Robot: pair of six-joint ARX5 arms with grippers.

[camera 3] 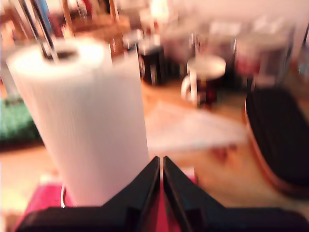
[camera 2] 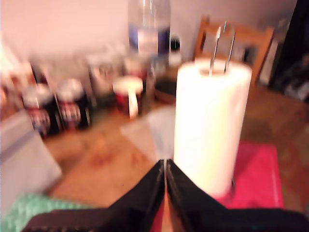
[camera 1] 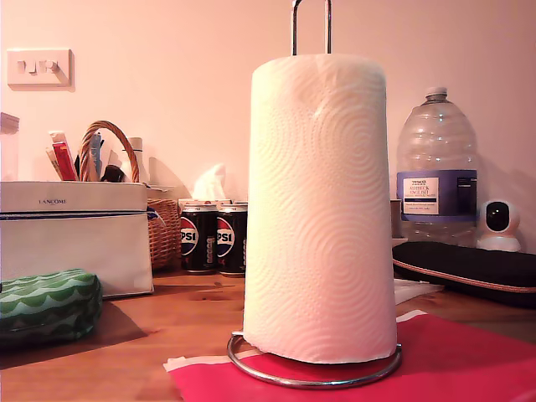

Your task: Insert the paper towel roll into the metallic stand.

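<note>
The paper towel roll [camera 1: 320,209], a thick white cylinder embossed with swirls, stands upright on the metallic stand [camera 1: 314,368], threaded over its upright. The stand's chrome ring base circles the roll's foot on a red mat, and its two thin rods poke out above the roll's core.

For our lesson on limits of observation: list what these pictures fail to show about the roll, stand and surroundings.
- Exterior view: the top of the metallic stand is cut off by the upper edge.
- Exterior view: the paper towel roll hides the stand's rods lower down.
- First wrist view: blur makes the labels on the cans unreadable.
</note>
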